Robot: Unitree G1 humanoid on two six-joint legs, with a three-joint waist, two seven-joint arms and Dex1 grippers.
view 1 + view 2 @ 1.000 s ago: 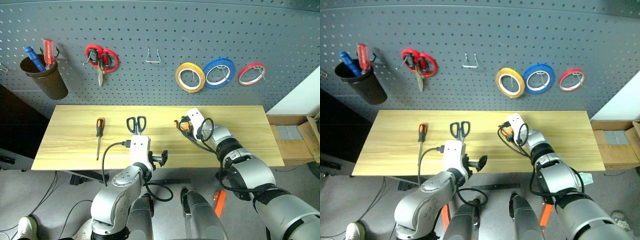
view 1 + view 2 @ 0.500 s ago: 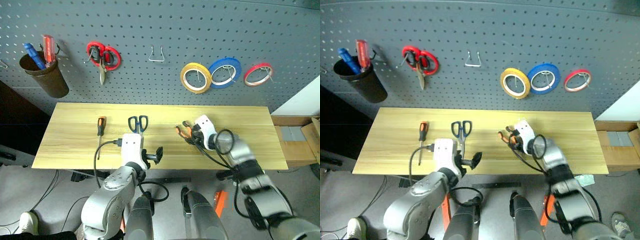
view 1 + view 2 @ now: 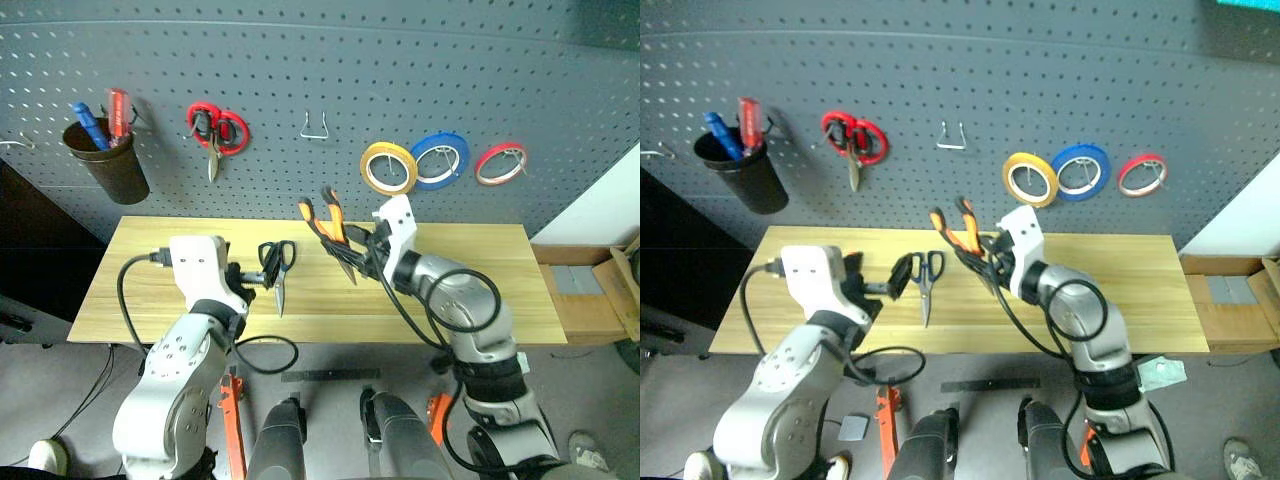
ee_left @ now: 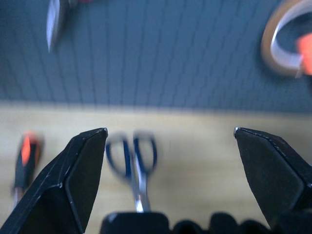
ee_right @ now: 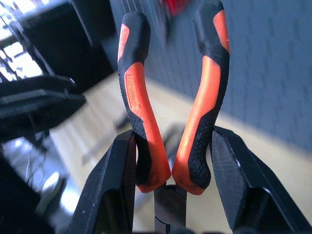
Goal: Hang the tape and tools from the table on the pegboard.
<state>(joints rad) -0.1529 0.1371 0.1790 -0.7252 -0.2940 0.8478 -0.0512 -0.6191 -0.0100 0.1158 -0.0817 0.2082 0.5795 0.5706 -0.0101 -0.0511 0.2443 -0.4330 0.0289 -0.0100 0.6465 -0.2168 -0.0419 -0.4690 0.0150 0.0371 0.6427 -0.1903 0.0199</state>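
Note:
My right gripper (image 3: 348, 247) is shut on the small pliers (image 3: 330, 218) and holds them in the air above the table (image 3: 480, 270). Their orange-and-black handles (image 5: 141, 97) point up toward the pegboard (image 3: 400, 60). My left gripper (image 4: 170, 134) is open, level, and hovers just in front of the black-handled scissors (image 3: 278, 262) lying on the table. The screwdriver (image 4: 24, 156) lies to their left on the wood. The yellow tape (image 3: 389, 167) hangs on a pegboard hook.
On the pegboard hang a brown cup (image 3: 108, 165) with two tools in it, red-handled scissors (image 3: 216, 130), a bare metal hook (image 3: 316, 127), a blue roll (image 3: 438, 160) and a red roll (image 3: 500, 162). A cardboard box (image 3: 600, 295) sits beyond the table's right end.
My right gripper has lifted the pliers off the table and swung them up and leftward. My left gripper rose and shifted left, now pointing level. The camera has tilted up.

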